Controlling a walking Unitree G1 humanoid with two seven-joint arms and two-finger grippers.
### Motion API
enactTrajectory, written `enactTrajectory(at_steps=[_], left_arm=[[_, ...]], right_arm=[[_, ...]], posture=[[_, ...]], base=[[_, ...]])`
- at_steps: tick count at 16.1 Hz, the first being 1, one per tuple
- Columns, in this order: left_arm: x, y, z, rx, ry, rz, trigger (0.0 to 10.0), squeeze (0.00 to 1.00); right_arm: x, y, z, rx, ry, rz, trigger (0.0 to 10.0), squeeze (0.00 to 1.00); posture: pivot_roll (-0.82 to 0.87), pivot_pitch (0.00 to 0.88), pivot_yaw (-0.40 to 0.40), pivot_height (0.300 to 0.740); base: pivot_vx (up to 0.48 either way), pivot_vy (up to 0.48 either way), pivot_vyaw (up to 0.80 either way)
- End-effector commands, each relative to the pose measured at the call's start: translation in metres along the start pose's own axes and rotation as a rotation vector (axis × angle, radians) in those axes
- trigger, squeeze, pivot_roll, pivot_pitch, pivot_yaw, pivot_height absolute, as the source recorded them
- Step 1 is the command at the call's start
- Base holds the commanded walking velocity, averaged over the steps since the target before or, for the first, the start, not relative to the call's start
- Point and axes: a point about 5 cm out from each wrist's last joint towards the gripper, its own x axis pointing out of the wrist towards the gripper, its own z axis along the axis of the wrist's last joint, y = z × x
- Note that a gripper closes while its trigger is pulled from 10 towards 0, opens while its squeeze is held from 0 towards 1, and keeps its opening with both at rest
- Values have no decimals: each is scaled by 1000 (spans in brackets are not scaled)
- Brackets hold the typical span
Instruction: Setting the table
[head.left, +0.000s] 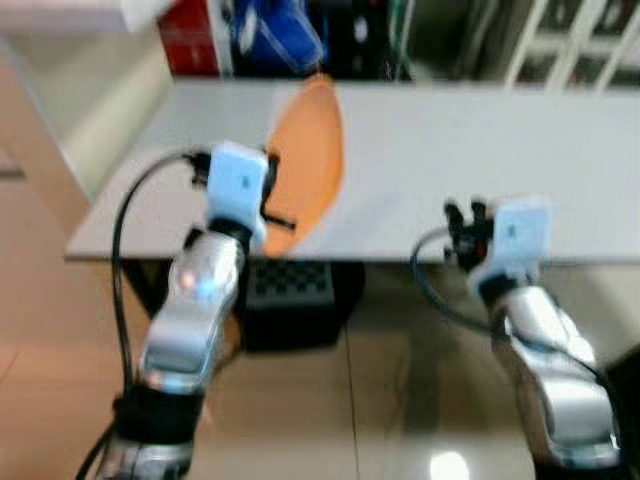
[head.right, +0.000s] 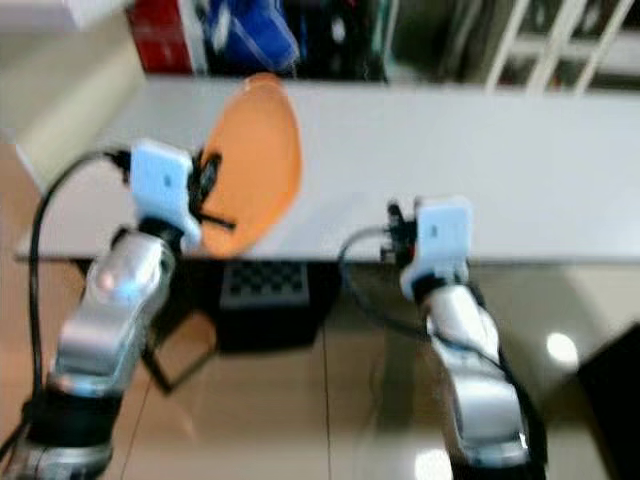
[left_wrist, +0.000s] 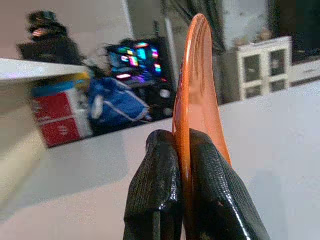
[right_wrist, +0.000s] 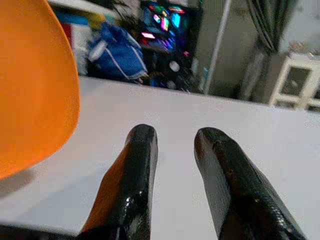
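Note:
An orange plate (head.left: 310, 160) stands on edge above the near left part of the grey table (head.left: 470, 150). My left gripper (left_wrist: 182, 150) is shut on its rim, the two black fingers (left_wrist: 155, 195) pinching the thin edge. My right gripper (right_wrist: 175, 145) is open with nothing between its fingers, held at the table's front edge (head.left: 468, 232), to the right of the plate. From the right wrist the plate (right_wrist: 35, 85) bulks large to one side. The head views are blurred.
A black checkered box (head.left: 292, 295) sits on the tiled floor under the table's front edge. Behind the table are a red box (head.left: 190, 40), a blue bag (head.left: 275, 35) and white furniture (head.left: 570, 45). The tabletop to the right of the plate is bare.

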Motion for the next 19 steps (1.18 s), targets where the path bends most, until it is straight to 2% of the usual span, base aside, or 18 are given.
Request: enactTrajectory(at_steps=[1,7,9,10,11,14,15,17,19], left_arm=[[0,11,11,20,-56,38,10000,0],[-1,8,10,17,-50,22,10000,0],[0,9,6,-12,-8,36,10000,0],[2,8,6,-50,-1,26,10000,0],[3,4,5,-140,6,4,10000,0],[10,-4,-9,-441,131,-61,10000,0],[15,-3,-11,-532,145,-51,10000,0],[21,3,-17,-599,175,-17,10000,0],[26,7,-22,-627,221,0,10000,0]], right_arm=[[0,6,1,4,-6,27,10000,0],[-1,7,0,9,-1,48,10000,0],[-1,9,0,8,-1,62,10000,0],[-2,9,1,3,-1,72,10000,0],[-2,11,1,2,-2,84,10000,0],[-3,14,3,20,-5,133,10000,0],[-4,17,5,25,-6,175,10000,0],[-7,20,7,37,0,235,10000,0],[-9,22,8,45,10,276,10000,0]], posture=[[-27,0,-2,740],[-30,0,-2,740],[-31,0,-2,740],[-31,0,-2,740],[-32,0,-1,740],[-41,0,5,740],[-45,0,8,740],[-53,0,11,740],[-53,0,11,740]], base=[[480,0,0],[480,0,0],[456,0,0],[0,0,0],[0,0,0],[0,0,0],[0,0,0],[0,0,0],[0,0,0]])
